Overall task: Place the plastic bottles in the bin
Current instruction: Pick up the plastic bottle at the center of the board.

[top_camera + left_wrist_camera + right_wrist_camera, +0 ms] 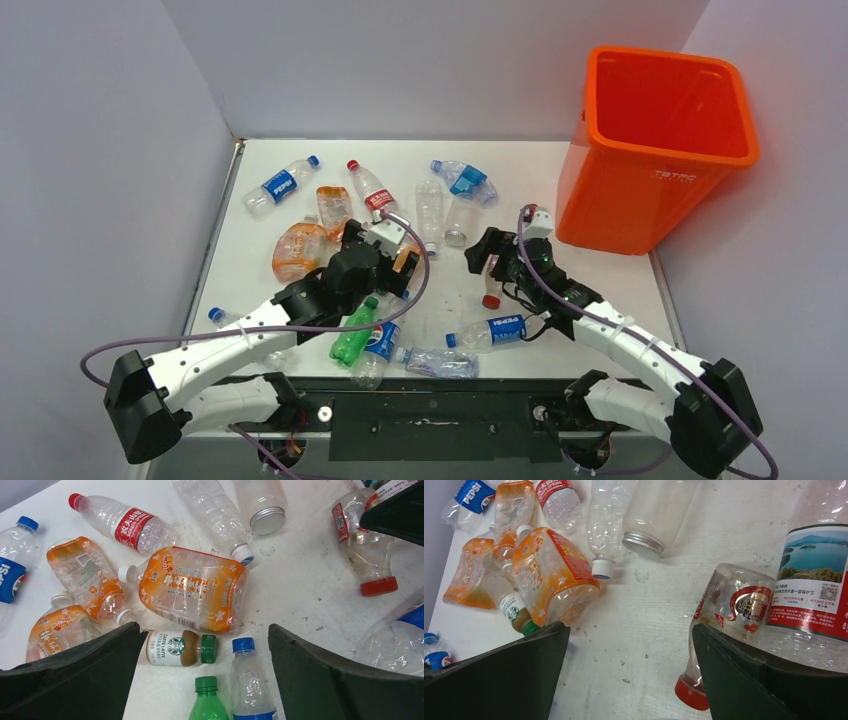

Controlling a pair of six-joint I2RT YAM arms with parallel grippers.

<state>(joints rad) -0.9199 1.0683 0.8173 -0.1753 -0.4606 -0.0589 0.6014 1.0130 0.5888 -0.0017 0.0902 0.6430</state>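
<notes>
While both arms reach over the white surface, the bottles lie scattered on their sides across its middle and near edge.

Bin: orange, upright, at the far right corner of the surface, well apart from most bottles.

Left pincer: jaws wide apart, holding nothing, hanging over a crumpled orange-label bottle and a small coffee bottle with a green cap. A green bottle and a blue-capped bottle lie side by side, nearer the camera.

Right pincer: jaws wide apart, with bare surface between them. A red-capped bottle lies just beside one of its fingers, partly hidden behind it.

Pepsi bottle: far left, apart from the cluster.
</notes>
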